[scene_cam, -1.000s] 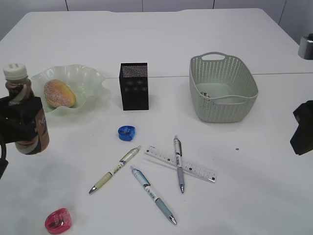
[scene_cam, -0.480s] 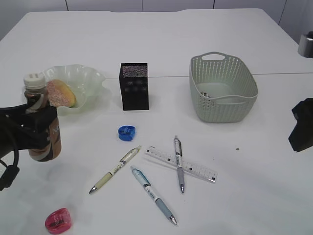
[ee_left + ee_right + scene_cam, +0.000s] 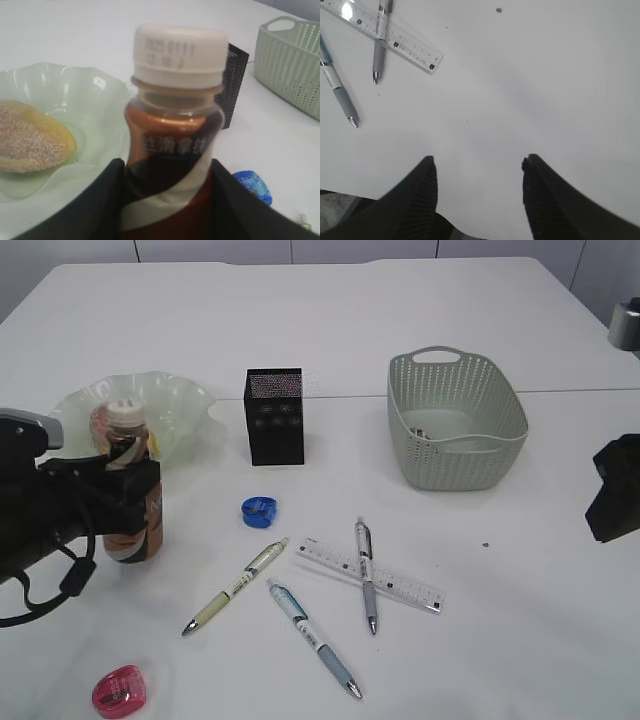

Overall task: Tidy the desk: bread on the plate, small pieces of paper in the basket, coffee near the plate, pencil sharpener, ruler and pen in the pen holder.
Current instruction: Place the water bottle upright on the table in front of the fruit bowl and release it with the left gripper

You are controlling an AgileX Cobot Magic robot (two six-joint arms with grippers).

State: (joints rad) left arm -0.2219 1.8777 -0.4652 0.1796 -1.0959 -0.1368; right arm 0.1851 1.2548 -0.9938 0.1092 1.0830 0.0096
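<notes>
Brown coffee (image 3: 130, 510) in a clear plastic bottle with a white screw cap, clamped upright in the left hand (image 3: 110, 495), fingers (image 3: 107, 200) closed flat on both sides of the label band below the shoulder. Bottle sits at 5 o'clock of the plate (image 3: 185, 405), just beside its rim; whether the base touches the surface (image 3: 520, 620) I cannot tell.

Handling, judged: full of liquid, so moderately heavy and top-heavy once tilted; wall stiff enough but may give under a hard squeeze; label film likely slick. Mid-body grip looks right; keep it vertical and set it down flat before letting go.

Bread (image 3: 103, 428) already lies on the plate. Right hand (image 3: 477, 170) half open, empty, hanging over bare surface at 3 o'clock of the scene.

Surface: white, matte, flat. Holder (image 3: 275, 415) at 3 o'clock of the plate, basket (image 3: 455, 420) further right. Still loose: blue sharpener (image 3: 258, 511), pink sharpener (image 3: 118, 691), ruler (image 3: 400, 585), three pens (image 3: 235, 586). Room beside the plate is ample; the blue sharpener is the nearest obstacle.
</notes>
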